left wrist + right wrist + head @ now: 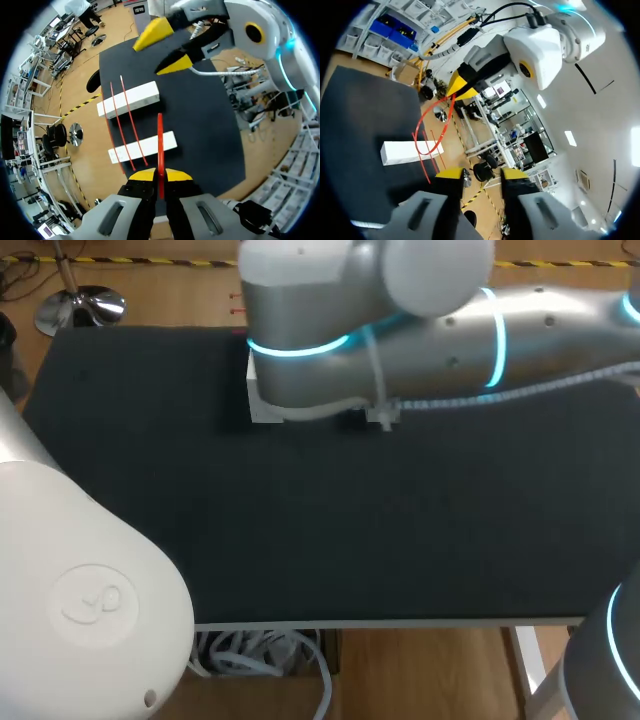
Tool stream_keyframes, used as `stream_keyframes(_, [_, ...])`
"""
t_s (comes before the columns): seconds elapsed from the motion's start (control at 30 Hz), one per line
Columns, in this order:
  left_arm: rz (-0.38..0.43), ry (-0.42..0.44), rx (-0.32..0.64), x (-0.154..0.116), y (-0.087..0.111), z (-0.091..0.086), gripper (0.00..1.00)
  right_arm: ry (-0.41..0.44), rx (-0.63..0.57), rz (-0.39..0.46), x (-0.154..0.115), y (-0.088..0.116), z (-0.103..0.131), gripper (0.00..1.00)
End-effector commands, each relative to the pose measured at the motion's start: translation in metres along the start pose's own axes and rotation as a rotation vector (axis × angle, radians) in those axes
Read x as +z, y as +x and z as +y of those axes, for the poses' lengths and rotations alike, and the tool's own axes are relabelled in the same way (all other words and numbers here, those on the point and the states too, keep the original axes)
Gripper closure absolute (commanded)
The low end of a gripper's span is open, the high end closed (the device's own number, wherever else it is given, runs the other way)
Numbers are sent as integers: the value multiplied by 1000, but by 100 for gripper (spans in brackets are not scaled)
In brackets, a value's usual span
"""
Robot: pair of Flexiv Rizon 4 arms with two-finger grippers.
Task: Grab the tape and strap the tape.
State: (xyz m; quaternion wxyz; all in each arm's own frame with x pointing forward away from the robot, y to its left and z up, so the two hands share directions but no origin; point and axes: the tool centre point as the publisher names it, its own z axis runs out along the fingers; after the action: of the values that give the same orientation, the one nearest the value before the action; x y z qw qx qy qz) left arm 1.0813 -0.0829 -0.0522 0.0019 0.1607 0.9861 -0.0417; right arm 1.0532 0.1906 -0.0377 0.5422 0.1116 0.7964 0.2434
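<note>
1. Your left gripper (pixel 160 175) is pinching the red tape (pixel 160 135), holding it over the nearer white block (pixel 142 146).
2. Your right gripper (pixel 482 175) is partly open, empty.
3. The tape is likely risking slipping free if you are tugging hard.

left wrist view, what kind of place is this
Probably a robot lab test bench: a black table carrying two white blocks crossed by red tape, the left claw shut on one strip, the right claw open.
</note>
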Motion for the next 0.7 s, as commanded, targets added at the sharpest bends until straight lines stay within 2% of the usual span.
stream_keyframes(0.03, [4, -4, -1, -1, 0, -1, 100, -116, 1, 14, -4, -4, -10, 0])
stream_keyframes(0.5, [4, -4, -1, -1, 0, -1, 100, -116, 1, 14, -4, -4, -10, 0])
stream_keyframes(0.67, [2, -89, -99, 15, 3, 19, 100, -116, 1, 14, -4, -4, -10, 0])
stream_keyframes(0.7, [-7, -134, -118, 19, 6, 25, 100, -116, 1, 14, -4, -4, -10, 0])
